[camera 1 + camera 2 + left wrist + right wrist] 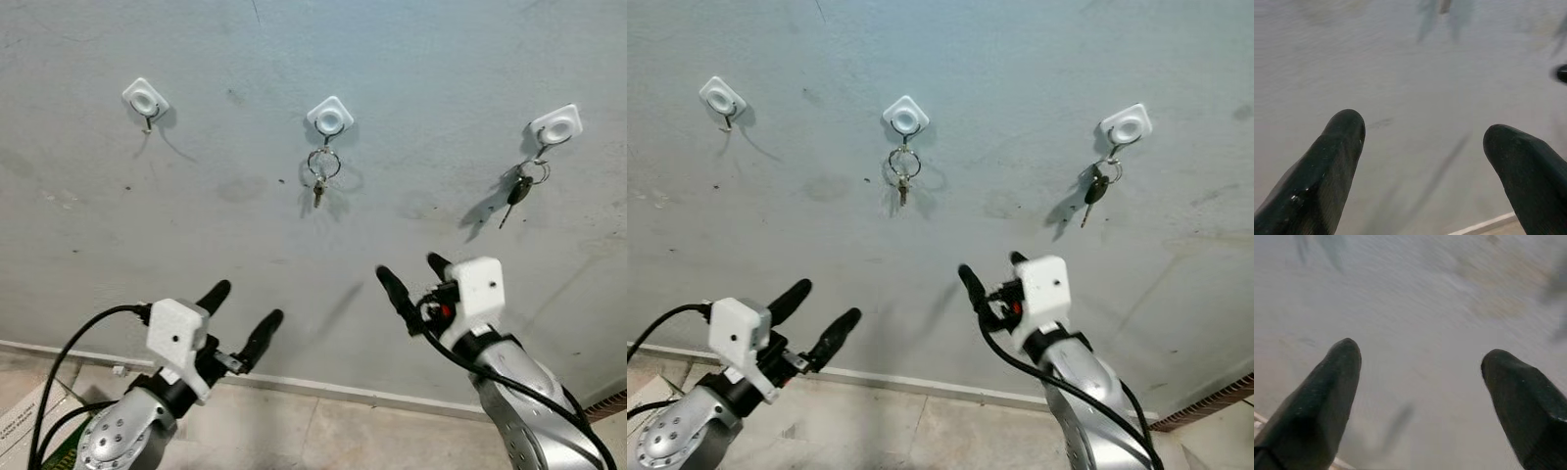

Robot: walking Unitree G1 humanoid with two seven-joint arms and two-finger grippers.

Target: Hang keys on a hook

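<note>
Head stereo pair: looks forward and slightly down at a grey wall [294, 225] from a short way off. Both eyes share three white hooks [330, 117], the baseboard [323, 389] and a strip of tiled floor [921, 431]; the right eye sits a bit further right, so everything shifts left in it.

Left wrist camera: looks along the left gripper [1422, 161] at the wall, close, blurred; baseboard at frame edge.

Right wrist camera: looks along the right gripper [1420, 391] at the same wall, close, blurred.

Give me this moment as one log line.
left gripper open, empty | right gripper open, empty | keys on middle hook | keys on right hook
</note>
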